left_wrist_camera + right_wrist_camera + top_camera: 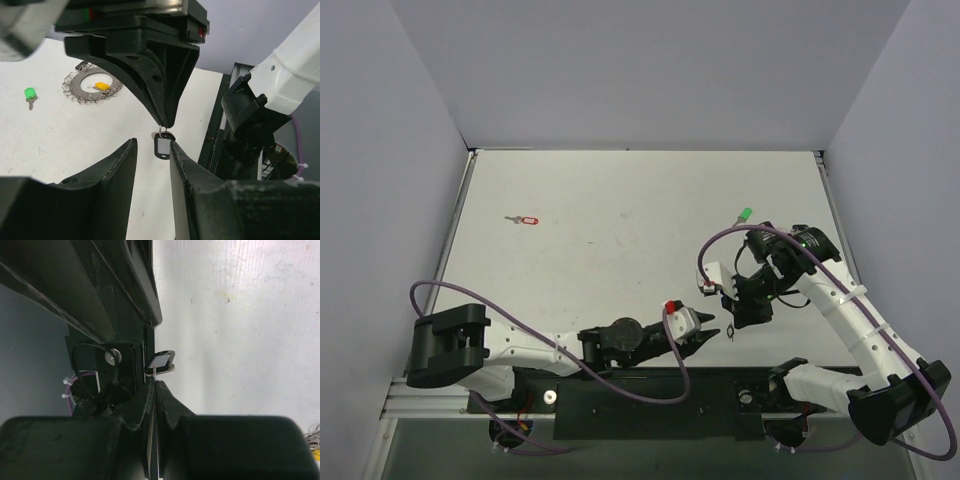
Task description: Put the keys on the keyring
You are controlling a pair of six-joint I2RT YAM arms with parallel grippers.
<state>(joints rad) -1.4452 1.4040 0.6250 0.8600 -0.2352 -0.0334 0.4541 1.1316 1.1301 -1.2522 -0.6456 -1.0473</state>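
Patience pays here: your right gripper (155, 386) pinches the dark-tagged key (162, 146), whose tag hangs just ahead of the spread jaws of your left gripper (152, 145). Close squarely on the tag before releasing. The keyring (91, 86) lies on the table (75, 130) beyond.

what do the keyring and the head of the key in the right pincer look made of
Keyring: apparently bare silvery metal, given its grey glint and thin wire loops. Head of the key in the right pincer: probably plastic, a glossy black frame around a pale window.
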